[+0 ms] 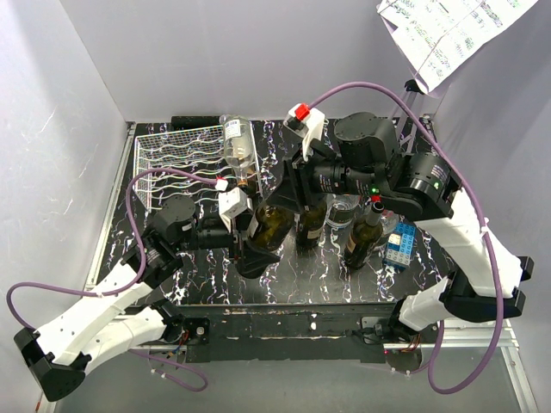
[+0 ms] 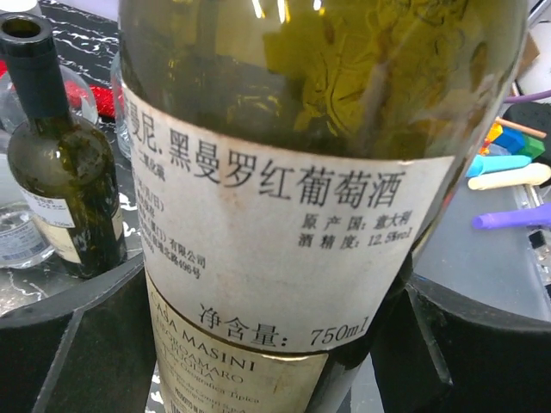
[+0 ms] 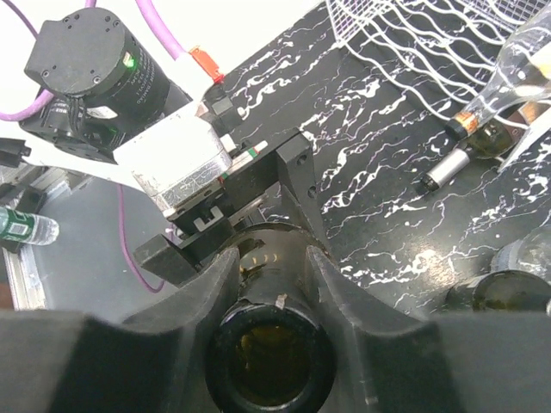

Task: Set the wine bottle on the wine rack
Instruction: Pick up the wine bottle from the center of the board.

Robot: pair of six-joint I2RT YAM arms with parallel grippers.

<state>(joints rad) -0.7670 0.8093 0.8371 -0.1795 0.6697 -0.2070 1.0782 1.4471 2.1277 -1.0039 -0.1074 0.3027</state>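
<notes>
The wine bottle (image 1: 274, 222), dark green with a white label, is tilted over the black marbled table. My left gripper (image 1: 258, 239) is shut on its body; in the left wrist view the bottle (image 2: 284, 215) fills the frame between my black fingers (image 2: 69, 344). My right gripper (image 1: 290, 185) is opening around its neck; in the right wrist view my fingers (image 3: 344, 284) are on either side of the neck just behind the open mouth (image 3: 274, 361). The white wire wine rack (image 1: 176, 159) stands at the back left, also seen in the right wrist view (image 3: 413, 34). A clear bottle (image 1: 239, 144) lies on it.
Two other dark bottles (image 1: 312, 225) (image 1: 363, 239) stand upright to the right of the held one. A blue block (image 1: 400, 245) and a clear glass vessel (image 1: 344, 209) sit near them. White walls close in the table on three sides.
</notes>
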